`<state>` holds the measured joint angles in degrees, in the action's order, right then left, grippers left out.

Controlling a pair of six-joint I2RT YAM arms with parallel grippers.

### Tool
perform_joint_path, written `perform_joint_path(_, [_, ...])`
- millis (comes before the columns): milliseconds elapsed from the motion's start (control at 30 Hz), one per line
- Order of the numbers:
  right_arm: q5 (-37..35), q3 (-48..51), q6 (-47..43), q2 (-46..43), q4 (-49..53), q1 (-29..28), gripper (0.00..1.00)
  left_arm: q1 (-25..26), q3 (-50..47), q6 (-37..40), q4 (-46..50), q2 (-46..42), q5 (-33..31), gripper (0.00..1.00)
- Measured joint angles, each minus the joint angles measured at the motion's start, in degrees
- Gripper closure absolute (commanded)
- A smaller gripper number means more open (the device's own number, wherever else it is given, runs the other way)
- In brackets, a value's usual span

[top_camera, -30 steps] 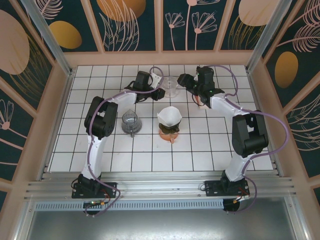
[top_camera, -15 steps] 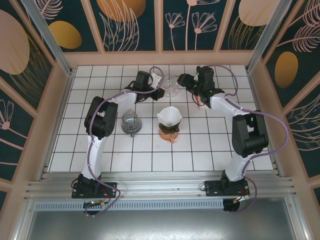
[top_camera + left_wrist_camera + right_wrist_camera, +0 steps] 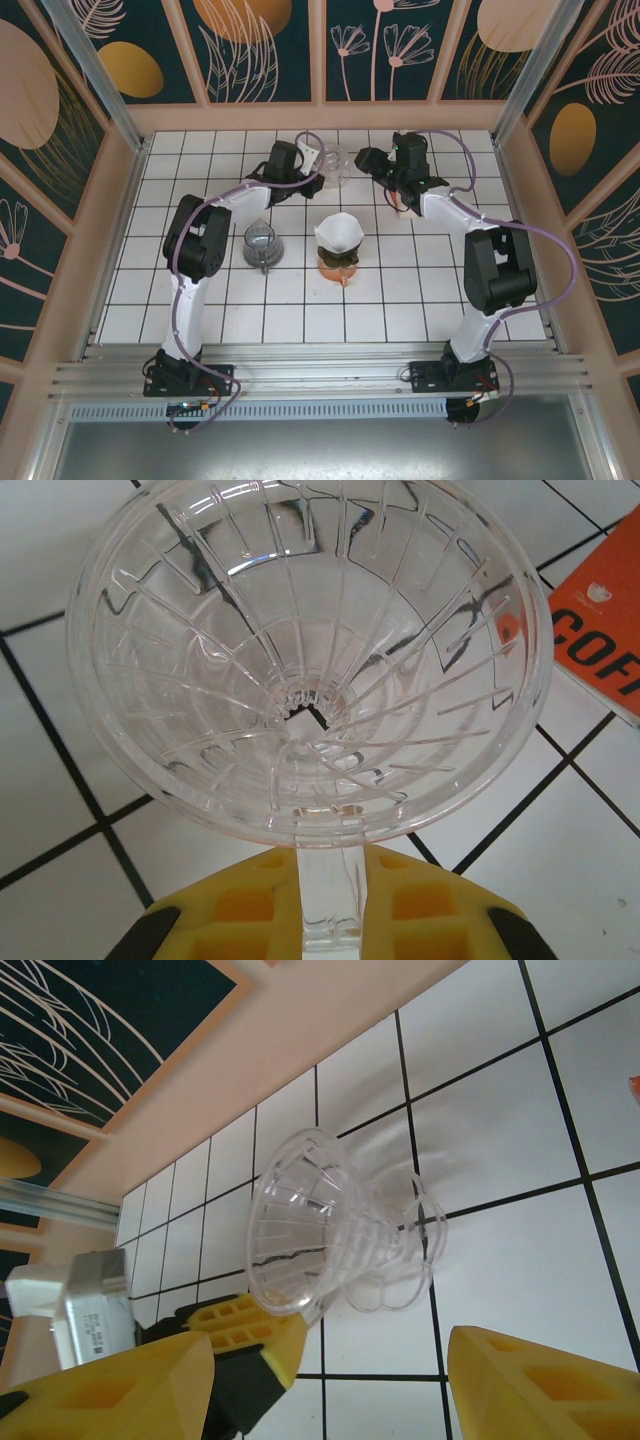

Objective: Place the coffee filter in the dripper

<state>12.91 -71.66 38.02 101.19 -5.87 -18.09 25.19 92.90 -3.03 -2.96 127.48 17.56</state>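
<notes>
The left gripper (image 3: 330,915) is clamping the clear dripper (image 3: 300,660) by its handle.
The right gripper (image 3: 325,1385) is hanging wide open beside it; the coffee filter (image 3: 340,232) is sitting on a brown stand (image 3: 338,266) mid-table.

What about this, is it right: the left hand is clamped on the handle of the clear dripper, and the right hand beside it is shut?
Not quite. The left hand is clamped on the handle of the clear dripper, but the right hand beside it is open: the right wrist view shows its fingers standing wide apart.
</notes>
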Motion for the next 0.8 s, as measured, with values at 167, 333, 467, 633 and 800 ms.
perform_joint_path(167, [0.1,0.9,0.0,0.0,-0.8,0.1,0.36,0.0,-0.4,-0.2,0.0,-2.9,-2.4,1.0])
perform_joint_path(333, [0.2,2.2,0.0,-0.4,-1.6,0.4,0.36,0.0,-1.4,-0.5,0.5,-6.5,-5.3,1.0])
perform_joint_path(467, [0.5,3.6,0.3,-2.0,-2.4,0.8,0.36,0.0,-2.4,-1.5,1.5,-9.5,-7.7,1.0])
perform_joint_path(633, [0.7,5.1,0.9,-3.7,-4.5,0.9,0.36,0.0,-5.7,-3.3,4.0,-15.4,-10.6,1.0])
perform_joint_path(800, [0.7,6.8,1.2,-4.9,-6.0,0.9,0.36,0.5,-8.2,-4.6,6.9,-21.3,-13.3,1.0])
